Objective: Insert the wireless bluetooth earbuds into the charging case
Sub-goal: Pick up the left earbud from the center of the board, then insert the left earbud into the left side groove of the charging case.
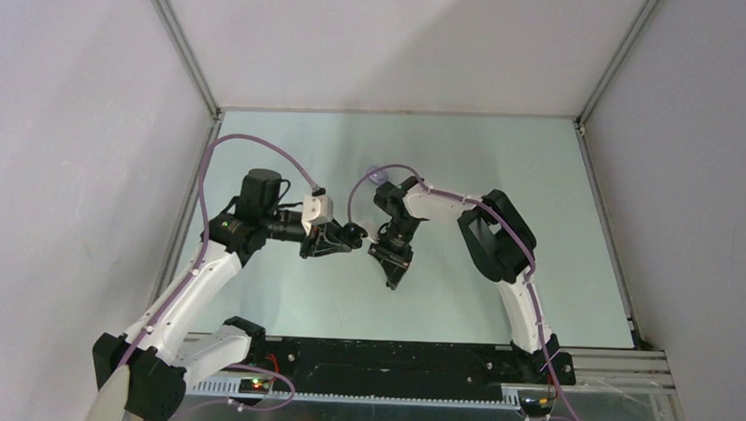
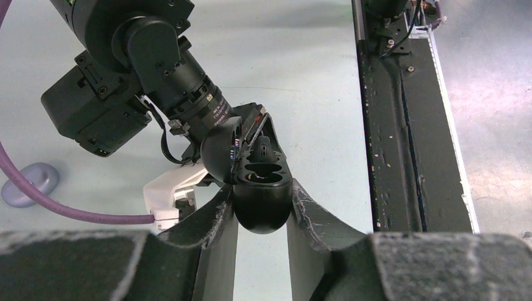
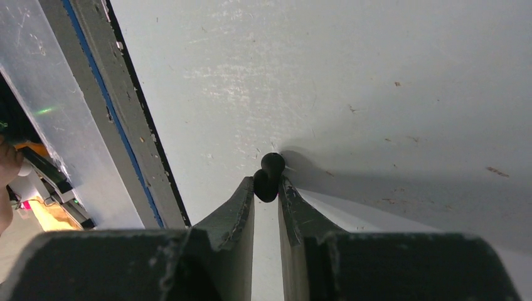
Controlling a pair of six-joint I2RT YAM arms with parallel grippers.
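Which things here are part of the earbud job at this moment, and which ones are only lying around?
In the job:
- black charging case, open, held in the left claw
- black earbud, pinched by the right claw

Lying about, for now:
- lilac oval case on the table, untouched

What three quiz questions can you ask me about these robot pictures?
1. True or false: the left gripper holds an open black case.
2. What is the right gripper pinching? A) a black earbud B) a lilac earbud C) nothing
3. Fill in: the lilac case lies on the ____.
Key: 1 true; 2 A; 3 table.
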